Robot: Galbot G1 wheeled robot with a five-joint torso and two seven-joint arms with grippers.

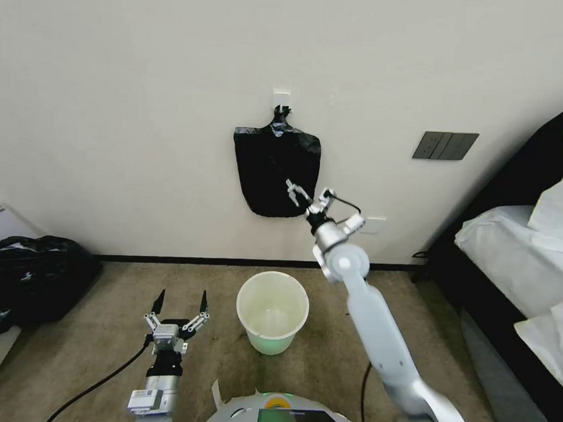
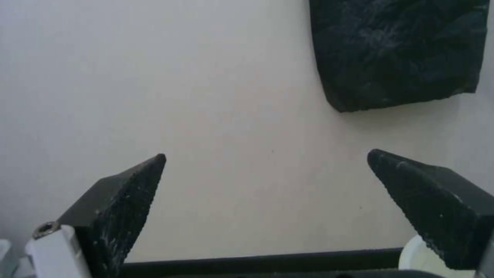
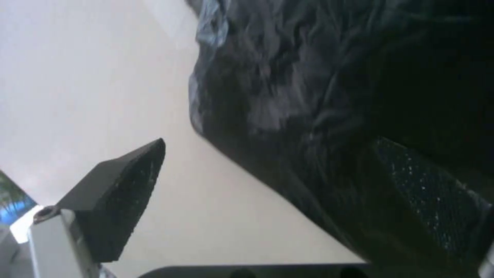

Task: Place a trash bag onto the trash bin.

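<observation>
Bag (image 1: 275, 169) hanging upright at frame centre, knot up on hook (image 1: 281, 98). Right gripper (image 1: 308, 195) agape at its lower edge; left gripper (image 1: 181, 303) agape beside bin (image 1: 272, 311).

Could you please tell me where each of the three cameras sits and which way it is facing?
Head view: high, looking down at the trash bin, wall and both arms.
Left wrist view: low by the floor, facing the wall past the open left gripper.
Right wrist view: raised, close to the trash bag, open right gripper.
All three share the hanging bag.
</observation>
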